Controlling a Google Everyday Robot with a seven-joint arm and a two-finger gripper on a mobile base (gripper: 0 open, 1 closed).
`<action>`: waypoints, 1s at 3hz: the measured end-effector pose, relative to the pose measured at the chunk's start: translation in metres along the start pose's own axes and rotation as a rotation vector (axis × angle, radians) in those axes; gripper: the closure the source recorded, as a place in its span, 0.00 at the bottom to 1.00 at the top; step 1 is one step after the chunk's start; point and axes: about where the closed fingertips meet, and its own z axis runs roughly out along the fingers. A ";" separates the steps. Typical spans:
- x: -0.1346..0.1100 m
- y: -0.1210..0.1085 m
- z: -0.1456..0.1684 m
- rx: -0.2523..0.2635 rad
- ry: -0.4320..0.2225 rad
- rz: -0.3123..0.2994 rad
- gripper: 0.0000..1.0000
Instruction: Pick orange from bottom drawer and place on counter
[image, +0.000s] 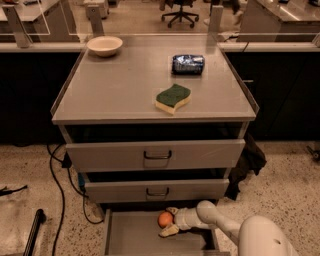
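Note:
The orange (165, 219) lies at the back of the open bottom drawer (135, 239), low in the camera view. My gripper (170, 221) reaches in from the right on a white arm, with one finger (169, 231) in front of the orange and the other behind it. The fingers stand around the fruit, which rests on the drawer floor. The counter (120, 87) is the wide grey cabinet top above the drawers.
On the counter stand a cream bowl (104, 45) at the back left, a dark blue packet (188, 64) at the back right and a green sponge (173, 98) near the front. Two grey drawer fronts (156, 155) with dark handles overhang the bottom drawer. Cables (59, 190) trail on the floor at left.

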 end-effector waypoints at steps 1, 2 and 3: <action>0.000 0.003 0.012 -0.022 -0.007 -0.008 0.36; 0.000 0.003 0.012 -0.022 -0.007 -0.008 0.59; 0.000 0.003 0.012 -0.022 -0.007 -0.008 0.82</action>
